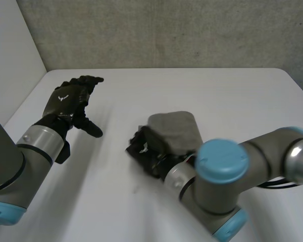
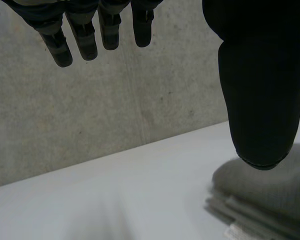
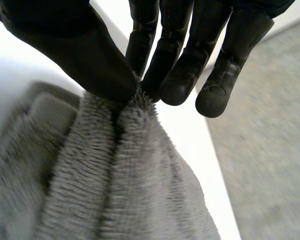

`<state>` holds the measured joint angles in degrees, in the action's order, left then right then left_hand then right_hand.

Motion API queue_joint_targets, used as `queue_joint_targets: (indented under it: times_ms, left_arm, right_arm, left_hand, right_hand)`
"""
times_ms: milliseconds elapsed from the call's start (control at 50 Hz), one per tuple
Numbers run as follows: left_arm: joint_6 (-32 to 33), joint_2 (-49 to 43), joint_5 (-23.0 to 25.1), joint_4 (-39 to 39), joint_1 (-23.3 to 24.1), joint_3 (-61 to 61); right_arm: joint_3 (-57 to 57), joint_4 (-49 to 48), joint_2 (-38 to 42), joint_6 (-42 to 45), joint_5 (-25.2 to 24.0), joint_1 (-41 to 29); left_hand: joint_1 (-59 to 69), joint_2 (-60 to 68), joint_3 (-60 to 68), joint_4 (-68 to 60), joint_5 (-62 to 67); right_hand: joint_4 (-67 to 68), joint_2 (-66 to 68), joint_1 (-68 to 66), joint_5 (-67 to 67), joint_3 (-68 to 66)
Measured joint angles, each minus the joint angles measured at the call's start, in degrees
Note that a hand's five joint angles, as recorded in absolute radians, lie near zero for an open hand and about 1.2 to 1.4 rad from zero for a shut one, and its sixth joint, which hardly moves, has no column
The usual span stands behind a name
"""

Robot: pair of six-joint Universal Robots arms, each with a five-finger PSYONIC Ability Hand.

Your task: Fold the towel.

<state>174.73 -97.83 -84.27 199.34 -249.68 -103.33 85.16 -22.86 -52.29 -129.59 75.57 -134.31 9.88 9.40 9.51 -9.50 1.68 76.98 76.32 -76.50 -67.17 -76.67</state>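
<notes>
Towel [image 1: 174, 132]: folded stack, last fold likely; right robot hand [image 3: 177, 60] pinches its edge, left robot hand [image 1: 70, 101] splayed; next, lay flat

Left hand [image 1: 73, 101]: matt black, small white mark [image 1: 64, 97] on its back. Fingers [image 2: 60, 42] built in ribbed segments; thumb [image 2: 260, 100] broad & smooth w/ a rounded tip. Behind the hand sits a silver left cuff [image 1: 40, 138], then the left arm [image 1: 7, 166], a thick grey tube w/ a light-blue left cap [image 1: 1, 212]. Right hand [image 1: 141, 148] is the same black, its fingertips [image 3: 177, 87] rounded & a bit grainy. Right arm [image 1: 257, 156] is grey too, w/ a round light-blue right cap [image 1: 222, 160] & a silver right cuff [image 1: 179, 176] behind the hand.
</notes>
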Motion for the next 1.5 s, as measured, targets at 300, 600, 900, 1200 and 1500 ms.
queue_joint_targets:
  times_ms: [300, 600, 900, 1200, 1500]
  left_arm:
    - [-0.1, -5.7, -1.1, -8.1, 5.5, 12.0]
    - [-5.6, -29.2, -11.8, -20.6, 18.7, 36.3]
    - [-9.2, -42.7, -12.0, -26.4, 20.4, 48.3]
    - [-8.2, -39.3, -12.4, -26.7, 19.3, 39.5]
    - [-8.3, -34.6, -14.3, -26.6, 19.3, 39.8]
  right_arm:
    - [3.6, 1.6, -10.8, -18.0, 10.6, 4.9]
    - [-2.8, 21.4, -9.9, -42.5, 7.0, 18.8]
    - [-13.4, 28.4, 0.1, -42.1, 3.9, 21.2]
    - [-19.5, 28.5, 7.2, -37.0, -0.7, 20.9]
    - [-20.0, 28.6, 1.2, -35.1, -0.3, 20.6]
  left_hand:
    - [0.0, 0.0, 0.0, 0.0, 0.0]
    - [0.0, 0.0, 0.0, 0.0, 0.0]
    - [0.0, 0.0, 0.0, 0.0, 0.0]
    - [-0.3, -0.1, 0.0, 0.0, 0.0]
    - [-0.3, -0.1, 0.0, 0.0, 0.0]
  right_hand:
    - [-62.3, -61.7, 63.2, 64.0, 62.6]
    - [-62.3, -61.7, 63.2, 64.0, 62.6]
    - [-62.3, -61.7, 63.2, 64.0, 62.6]
    - [-62.3, -61.7, 63.3, 64.0, 62.6]
    - [-62.3, -61.7, 63.8, 64.0, 62.6]
